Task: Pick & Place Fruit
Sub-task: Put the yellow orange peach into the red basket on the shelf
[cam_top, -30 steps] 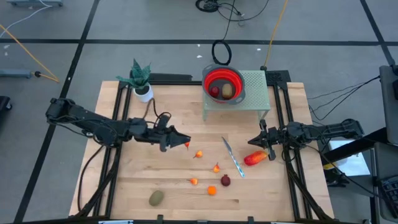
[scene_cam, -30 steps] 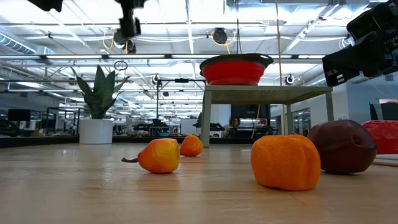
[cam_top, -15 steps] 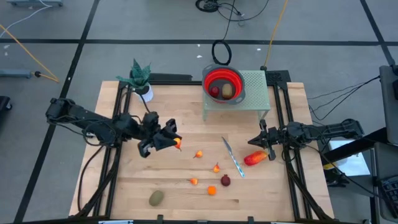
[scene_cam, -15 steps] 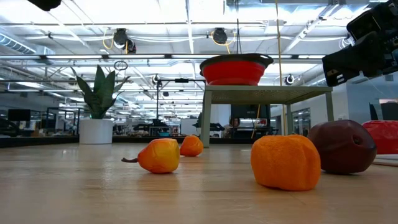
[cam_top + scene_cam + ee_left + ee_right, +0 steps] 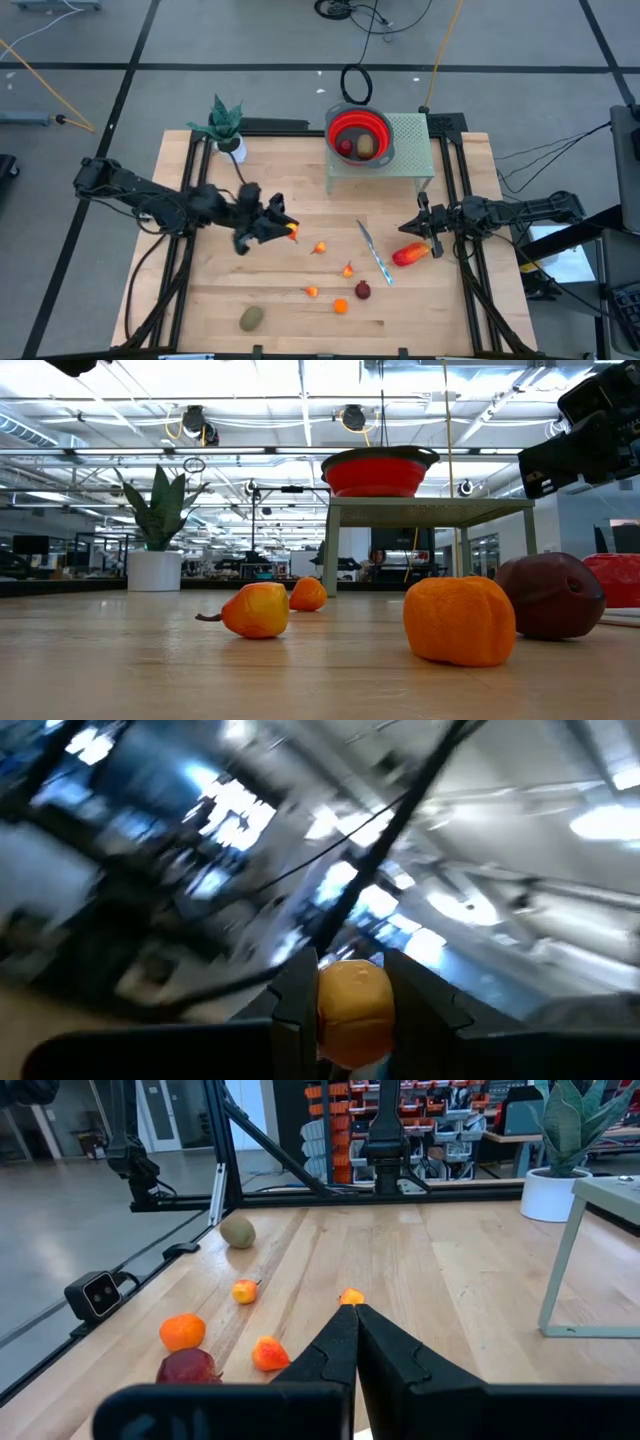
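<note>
Orange fruit [image 5: 352, 1010] — half-hidden in left pincer [image 5: 283, 229]

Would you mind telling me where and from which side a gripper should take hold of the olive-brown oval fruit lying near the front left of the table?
Grip the olive-brown oval fruit across its narrow middle, coming straight down from above. It lies flat and alone on the table, its long axis slanting, so fingers closing across the short width would probably seat best. Nothing crowds its sides.
</note>
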You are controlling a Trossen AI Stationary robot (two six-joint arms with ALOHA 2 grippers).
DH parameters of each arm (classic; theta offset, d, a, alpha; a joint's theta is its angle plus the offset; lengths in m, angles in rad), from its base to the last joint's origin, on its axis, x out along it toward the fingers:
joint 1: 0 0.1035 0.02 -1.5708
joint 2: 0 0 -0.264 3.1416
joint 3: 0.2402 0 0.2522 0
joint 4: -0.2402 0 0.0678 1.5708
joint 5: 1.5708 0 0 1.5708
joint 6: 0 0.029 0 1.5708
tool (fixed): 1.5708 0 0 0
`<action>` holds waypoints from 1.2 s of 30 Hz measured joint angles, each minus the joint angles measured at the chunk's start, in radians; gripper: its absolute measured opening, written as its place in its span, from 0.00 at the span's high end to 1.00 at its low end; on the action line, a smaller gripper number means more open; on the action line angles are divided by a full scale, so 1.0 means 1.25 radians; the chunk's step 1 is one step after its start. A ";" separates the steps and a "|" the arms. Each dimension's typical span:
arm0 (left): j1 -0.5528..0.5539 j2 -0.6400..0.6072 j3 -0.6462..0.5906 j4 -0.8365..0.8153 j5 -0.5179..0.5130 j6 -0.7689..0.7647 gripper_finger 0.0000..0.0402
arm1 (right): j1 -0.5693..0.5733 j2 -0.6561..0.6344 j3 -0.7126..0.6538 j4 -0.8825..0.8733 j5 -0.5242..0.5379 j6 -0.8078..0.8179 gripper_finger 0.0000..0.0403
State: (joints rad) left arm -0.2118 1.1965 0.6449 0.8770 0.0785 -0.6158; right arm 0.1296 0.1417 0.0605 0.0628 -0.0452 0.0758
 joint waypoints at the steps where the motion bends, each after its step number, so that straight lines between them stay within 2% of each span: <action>1: -0.003 0.001 0.000 -0.051 -0.028 -0.010 0.78 | 0.000 0.000 0.000 0.000 0.000 -0.007 1.00; 5: -0.007 0.004 0.000 -0.224 -0.128 -0.092 0.78 | 0.000 0.000 0.000 0.000 0.000 -0.030 1.00; 9: -0.007 0.012 0.000 -0.297 -0.206 -0.118 0.78 | 0.000 0.000 0.000 0.000 0.000 -0.048 1.00; 13: -0.007 0.020 0.033 -0.384 -0.294 -0.057 0.78 | 0.000 0.000 0.000 0.000 0.000 -0.049 1.00; 18: 0.004 0.042 0.166 -0.623 -0.396 0.055 0.78 | 0.000 0.000 0.000 -0.001 0.000 -0.055 1.00; 22: 0.027 0.080 0.279 -0.724 -0.432 0.154 0.78 | 0.000 0.000 0.000 -0.001 0.000 -0.056 1.00; 27: 0.070 0.144 0.384 -0.772 -0.435 0.240 0.78 | 0.000 0.000 0.000 -0.004 0.000 -0.056 1.00; 36: 0.145 0.260 0.531 -0.773 -0.420 0.304 0.78 | 0.000 0.000 0.000 -0.004 0.000 -0.055 1.00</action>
State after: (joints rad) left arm -0.0305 1.5211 1.3089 -0.0898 -0.4463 -0.2358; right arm 0.1295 0.1420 0.0605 0.0576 -0.0457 0.0066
